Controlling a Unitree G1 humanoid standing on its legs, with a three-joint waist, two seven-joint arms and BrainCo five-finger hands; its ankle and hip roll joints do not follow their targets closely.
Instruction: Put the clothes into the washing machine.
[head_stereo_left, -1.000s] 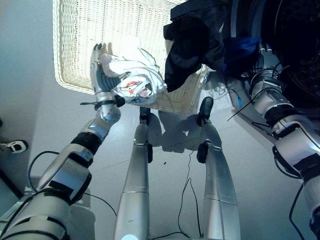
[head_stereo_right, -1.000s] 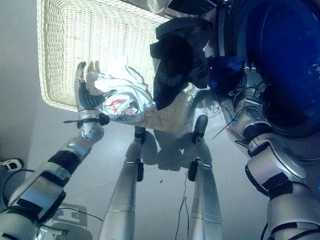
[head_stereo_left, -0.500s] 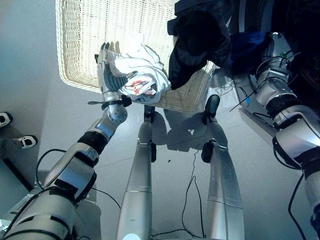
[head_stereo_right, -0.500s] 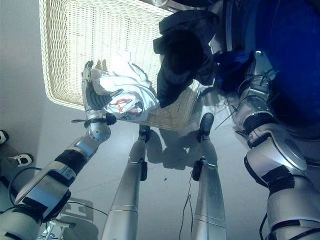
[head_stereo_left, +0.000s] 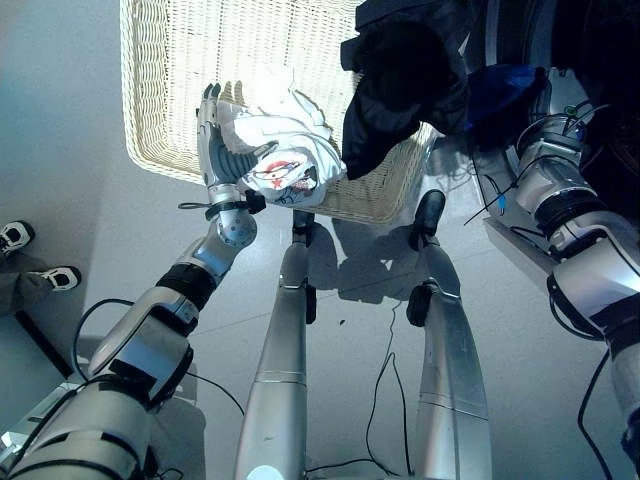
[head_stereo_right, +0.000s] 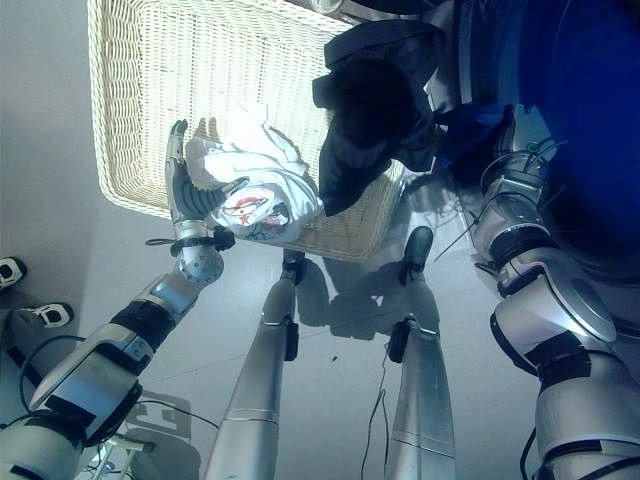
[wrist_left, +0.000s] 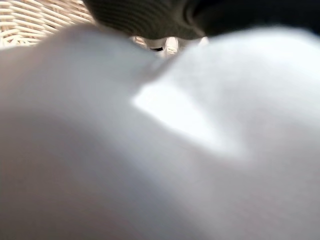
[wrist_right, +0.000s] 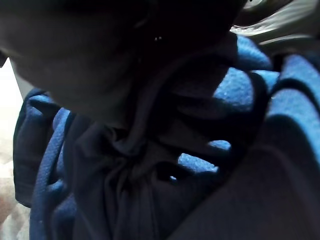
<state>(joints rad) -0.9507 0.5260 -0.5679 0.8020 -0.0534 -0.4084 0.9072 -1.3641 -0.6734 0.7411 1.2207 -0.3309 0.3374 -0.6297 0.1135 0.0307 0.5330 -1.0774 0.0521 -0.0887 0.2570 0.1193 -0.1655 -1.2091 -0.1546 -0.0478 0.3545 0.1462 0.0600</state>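
Note:
My left hand (head_stereo_left: 218, 160) is raised over the near rim of the wicker basket (head_stereo_left: 170, 60), fingers and thumb open against a white garment with a red print (head_stereo_left: 285, 160) that bunches over it. The same white cloth (wrist_left: 165, 150) lies right against the left wrist camera. To the right, a dark garment (head_stereo_left: 400, 80) lies over the basket's right side, joined to a bunch of blue cloth (head_stereo_left: 495, 90). My right hand (head_stereo_left: 538, 100) is up at that blue cloth (wrist_right: 235, 85), before the washing machine's dark opening (head_stereo_right: 580, 120).
A person's shoes (head_stereo_left: 25, 255) stand on the grey floor at the far left. The washing machine's round rim (head_stereo_left: 485, 40) stands just right of the basket.
The whole picture has shifted a little, so the camera moved. Both hands and their clothes stay about where they were against the basket. The person's shoes have come further into view.

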